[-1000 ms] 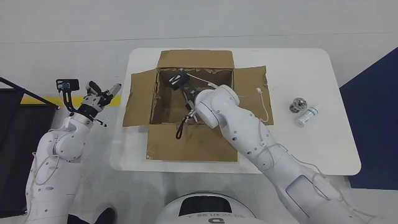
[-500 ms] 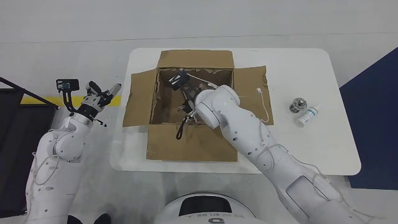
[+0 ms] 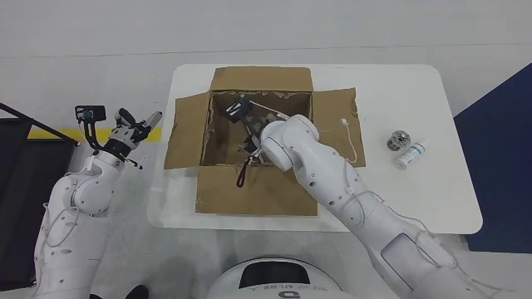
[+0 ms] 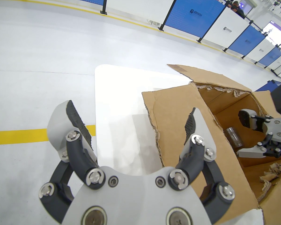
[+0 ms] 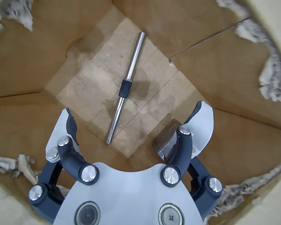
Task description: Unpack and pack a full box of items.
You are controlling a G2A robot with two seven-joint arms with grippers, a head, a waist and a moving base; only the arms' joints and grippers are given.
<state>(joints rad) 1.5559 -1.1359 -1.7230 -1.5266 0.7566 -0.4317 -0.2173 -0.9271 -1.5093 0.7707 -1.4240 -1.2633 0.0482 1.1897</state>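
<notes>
While the right claw (image 5: pixel 134 112) hangs wide open and empty inside the box (image 3: pixel 262 79), I log a steel rod (image 5: pixel 128 80) flat on the box floor ahead of it and a short metal cylinder (image 5: pixel 165 134) just beside one finger. The left claw (image 4: pixel 132 112), wide and empty, sits off the bench (image 3: pixel 416 199) at the box's 9 o'clock. A spool (image 3: pixel 398 141) and a bottle (image 3: pixel 410 155) lie at its 3 o'clock.

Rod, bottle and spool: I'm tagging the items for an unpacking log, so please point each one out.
Rod (image 5: pixel 125 88), right wrist view, on its black sleeve at mid-length.
Bottle (image 3: pixel 411 155), top view, on the middle of its white body.
Spool (image 3: pixel 398 141), top view, on its metal top.
</notes>
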